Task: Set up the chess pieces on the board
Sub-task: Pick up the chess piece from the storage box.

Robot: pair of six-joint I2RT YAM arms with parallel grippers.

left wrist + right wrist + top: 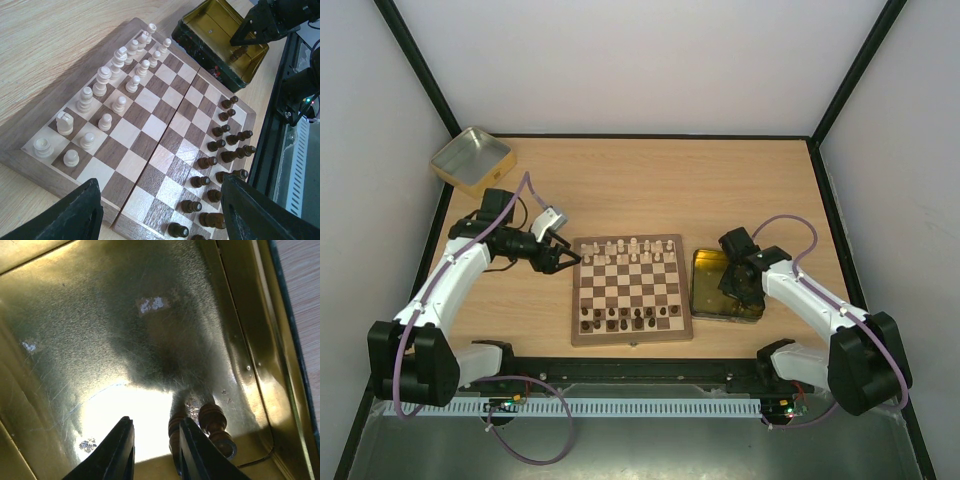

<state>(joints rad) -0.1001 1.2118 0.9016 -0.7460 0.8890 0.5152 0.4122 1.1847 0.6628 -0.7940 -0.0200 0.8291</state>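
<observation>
Chess pieces (pixel 104 80) nearly all line the board (pixel 630 285); right claw (pixel 155 425), ajar and empty in the 3 o'clock tin (pixel 75 315), must straddle 1 dark piece (pixel 216 426); left claw (pixel 162 182) released.

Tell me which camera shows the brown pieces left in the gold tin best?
The right wrist view. Two brown pieces sit close up in the gold tin, beside the right gripper. In the top view the right arm covers them. The left wrist view shows the tin far off, pieces too small to tell.
</observation>
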